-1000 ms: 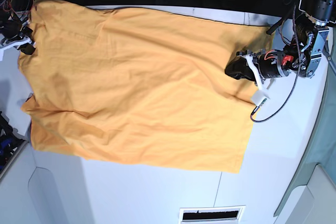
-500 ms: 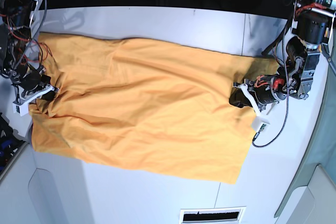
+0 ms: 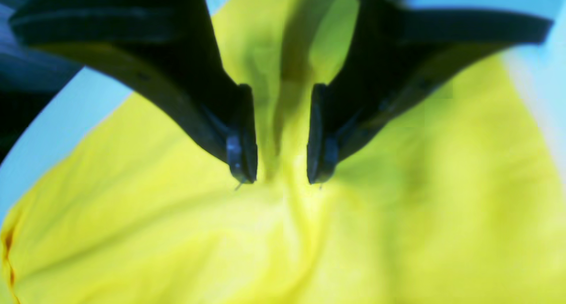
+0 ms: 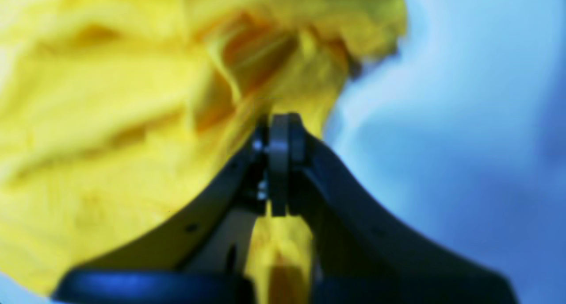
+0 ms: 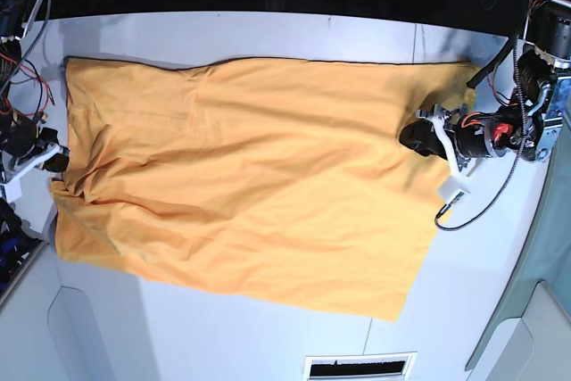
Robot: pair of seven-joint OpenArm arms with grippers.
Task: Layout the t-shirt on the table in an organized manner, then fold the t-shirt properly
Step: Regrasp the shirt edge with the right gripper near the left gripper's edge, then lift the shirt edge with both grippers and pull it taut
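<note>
The left gripper [image 3: 281, 180] has its jaws parted, a raised ridge of the shirt [image 5: 250, 167] running between the pads without being pinched. The right gripper [image 4: 278, 131] is shut and empty near a bunched fold of cloth at the shirt's edge. The shirt lies spread wide across the table [image 5: 268, 28], mostly flat with shallow wrinkles, one arm at each end in the base view. Both wrist views are blurred.
</note>
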